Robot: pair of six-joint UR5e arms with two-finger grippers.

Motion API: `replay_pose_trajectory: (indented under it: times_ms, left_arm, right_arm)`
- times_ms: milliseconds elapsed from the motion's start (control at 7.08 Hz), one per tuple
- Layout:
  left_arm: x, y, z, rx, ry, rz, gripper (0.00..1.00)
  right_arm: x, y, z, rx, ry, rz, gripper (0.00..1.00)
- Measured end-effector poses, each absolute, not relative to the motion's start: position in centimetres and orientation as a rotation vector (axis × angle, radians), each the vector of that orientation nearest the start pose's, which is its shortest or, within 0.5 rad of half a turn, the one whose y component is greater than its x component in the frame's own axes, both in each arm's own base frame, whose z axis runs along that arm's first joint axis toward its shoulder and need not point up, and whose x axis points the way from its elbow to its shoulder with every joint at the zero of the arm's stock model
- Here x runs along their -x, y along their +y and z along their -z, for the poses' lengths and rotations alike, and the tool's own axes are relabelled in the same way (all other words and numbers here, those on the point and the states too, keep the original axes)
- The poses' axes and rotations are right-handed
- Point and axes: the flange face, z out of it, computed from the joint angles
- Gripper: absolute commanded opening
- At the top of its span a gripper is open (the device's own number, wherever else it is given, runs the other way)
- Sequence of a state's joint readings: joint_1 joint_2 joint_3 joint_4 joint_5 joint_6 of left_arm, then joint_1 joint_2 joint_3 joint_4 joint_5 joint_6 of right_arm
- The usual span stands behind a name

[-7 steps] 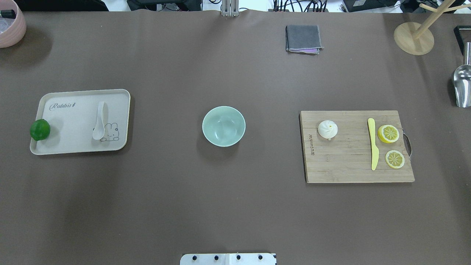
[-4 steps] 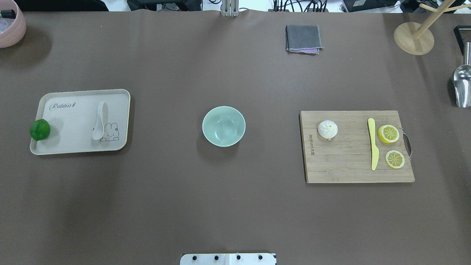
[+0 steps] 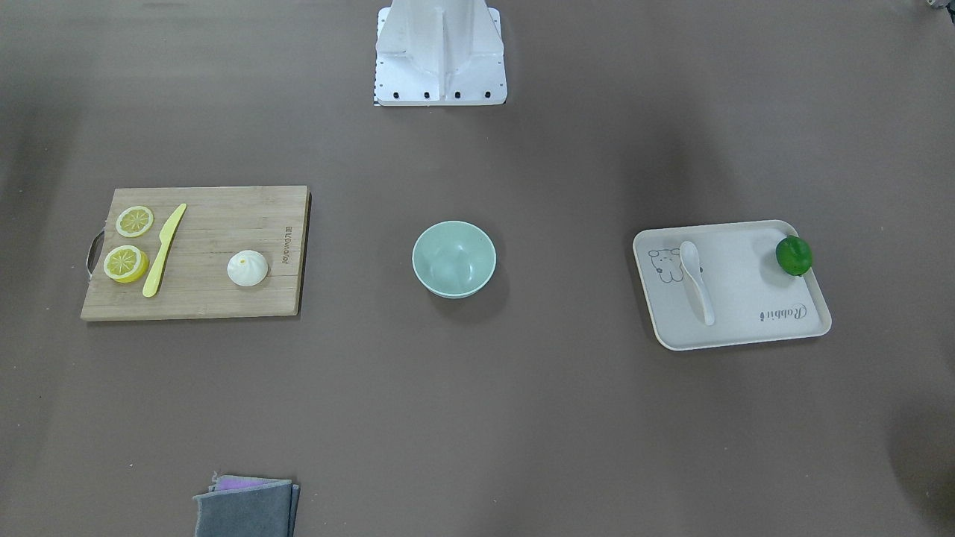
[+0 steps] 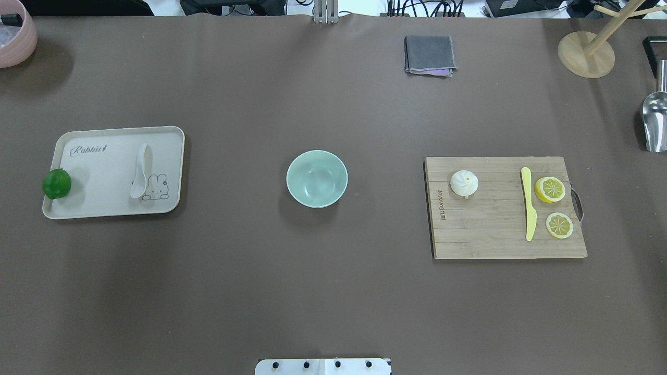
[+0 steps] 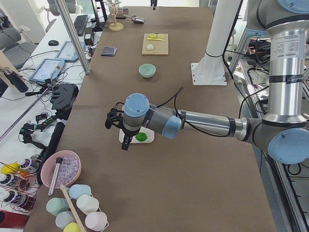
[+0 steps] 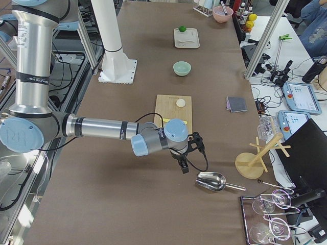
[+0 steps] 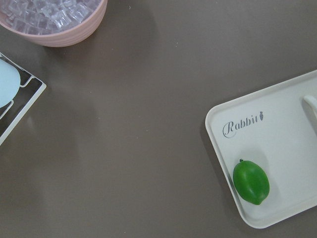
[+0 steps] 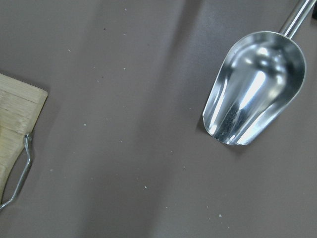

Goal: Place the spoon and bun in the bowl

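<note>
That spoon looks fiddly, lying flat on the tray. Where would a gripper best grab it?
The spoon lies flat on the tray, leaving no way under it. So probably come from straight above and pinch the handle across its width. It is narrower than the scoop and points away from the robot.

1. The left arm point(image 5: 207, 124) stretches out level from its shoulder, high over the surface. The left gripper point(image 5: 126, 141) points downward, and the set of its jaws cannot be made out.
2. The right arm point(image 6: 99, 127) reaches out level likewise. The right gripper point(image 6: 182, 163) hangs downward, its jaws equally unreadable.
</note>
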State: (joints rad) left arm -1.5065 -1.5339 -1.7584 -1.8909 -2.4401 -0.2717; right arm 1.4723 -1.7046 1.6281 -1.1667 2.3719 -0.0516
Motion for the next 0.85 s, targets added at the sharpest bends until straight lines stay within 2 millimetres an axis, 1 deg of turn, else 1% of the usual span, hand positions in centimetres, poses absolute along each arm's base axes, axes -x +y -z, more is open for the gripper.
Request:
replay_pose_trajectory:
  times_ms: [141, 283, 424, 565, 707, 848]
  left_arm:
    - [-1.4, -51.0, -52.1, -0.245, 0.930, 0.029, 0.97]
    - [-6.4, -52.7, -49.9, -0.210, 0.920, 0.057, 0.95]
    - [-11.5, -53.8, -48.0, -0.189, 0.898, 0.071, 0.93]
    - [-16.2, -54.5, -47.0, -0.169, 0.878, 0.071, 0.92]
    - [-20.4, -55.3, -46.7, -0.143, 0.865, 0.064, 0.88]
    - [-24.0, -56.0, -46.3, -0.116, 0.861, 0.053, 0.86]
  right_arm:
    - [-1.2, -45.8, -63.8, -0.299, -0.828, 0.259, 1.00]
    - [0.5, -46.4, -61.7, -0.289, -0.863, 0.233, 1.00]
    - [3.6, -47.1, -58.8, -0.271, -0.896, 0.221, 1.00]
    - [7.5, -47.9, -56.0, -0.239, -0.927, 0.209, 1.00]
    - [11.6, -48.9, -53.2, -0.198, -0.952, 0.175, 1.00]
    - [15.9, -49.4, -50.5, -0.166, -0.958, 0.140, 1.00]
